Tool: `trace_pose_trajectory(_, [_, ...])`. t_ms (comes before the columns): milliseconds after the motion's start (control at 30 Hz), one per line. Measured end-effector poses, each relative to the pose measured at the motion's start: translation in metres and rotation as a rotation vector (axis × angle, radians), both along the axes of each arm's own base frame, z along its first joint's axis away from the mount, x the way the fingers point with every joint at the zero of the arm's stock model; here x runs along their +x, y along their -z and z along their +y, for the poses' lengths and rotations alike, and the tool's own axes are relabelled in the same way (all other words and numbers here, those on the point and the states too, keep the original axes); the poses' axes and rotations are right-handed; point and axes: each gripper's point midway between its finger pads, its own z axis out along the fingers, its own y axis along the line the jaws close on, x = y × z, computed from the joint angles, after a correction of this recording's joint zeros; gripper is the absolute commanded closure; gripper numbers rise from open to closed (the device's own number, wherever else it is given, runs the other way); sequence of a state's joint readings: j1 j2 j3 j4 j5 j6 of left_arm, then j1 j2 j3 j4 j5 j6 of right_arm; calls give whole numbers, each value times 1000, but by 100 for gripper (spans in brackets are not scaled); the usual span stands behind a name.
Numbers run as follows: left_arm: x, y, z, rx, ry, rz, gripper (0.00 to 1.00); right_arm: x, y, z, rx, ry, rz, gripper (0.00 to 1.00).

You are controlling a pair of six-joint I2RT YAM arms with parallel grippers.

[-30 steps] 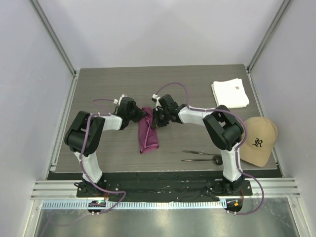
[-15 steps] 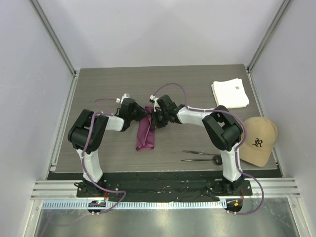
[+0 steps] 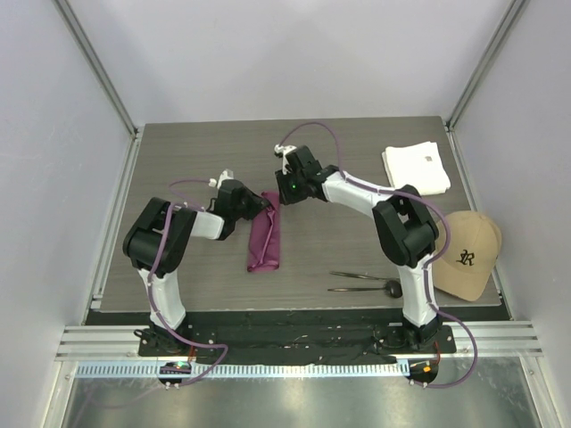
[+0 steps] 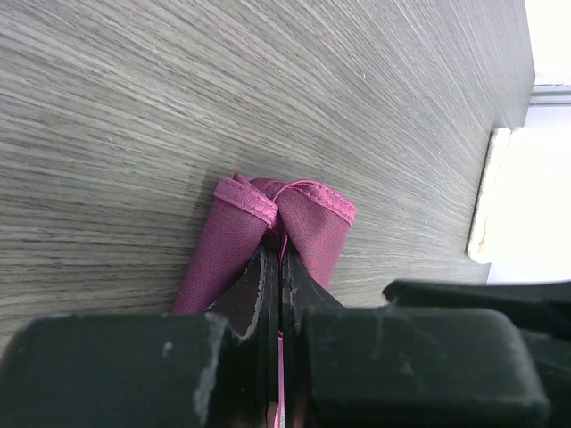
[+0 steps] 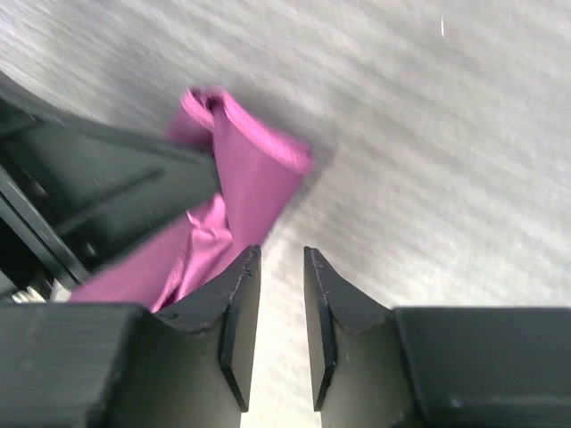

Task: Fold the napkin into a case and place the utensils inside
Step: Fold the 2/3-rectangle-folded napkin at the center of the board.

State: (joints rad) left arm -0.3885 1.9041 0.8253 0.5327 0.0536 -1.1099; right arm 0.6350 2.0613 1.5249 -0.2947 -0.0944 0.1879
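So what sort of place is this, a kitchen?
Not a kitchen; it looks like a robot test booth. Two arms are mounted on a metal rail at the table edge, plain white walls box it in, and only a few props lie out: napkin, utensils, cap.

- Left arm (image 3: 150,294): white links, black joints, purple cable (image 3: 185,183).
- Right arm (image 3: 357,192): same build; cable loops at 12 o'clock.
- Left gripper (image 4: 280,259): black fingers, chipped pale edges.
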Motion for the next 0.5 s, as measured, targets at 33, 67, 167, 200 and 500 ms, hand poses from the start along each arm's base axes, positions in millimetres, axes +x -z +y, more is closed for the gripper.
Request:
trace_pose_trajectory(33, [0,0,0,-1,0,-1,100,4,-2,2,0,-5,-14,63])
trace_pose_trajectory(67, [0,0,0,-1,0,-1,100,7,-4,5,0,-11,-25,61])
trace_pose_trajectory(167, [0,0,0,-1,0,-2,100,10,-4,8,-7,-29,-39,60])
trace_pose_trajectory(200, [0,0,0,-2,0,-3,100,11,-3,9,-10,-34,-39,61])
trace_pose_trajectory(500, [0,0,0,-2,0,-4,100,13,17,23,-26,-79,-10,60])
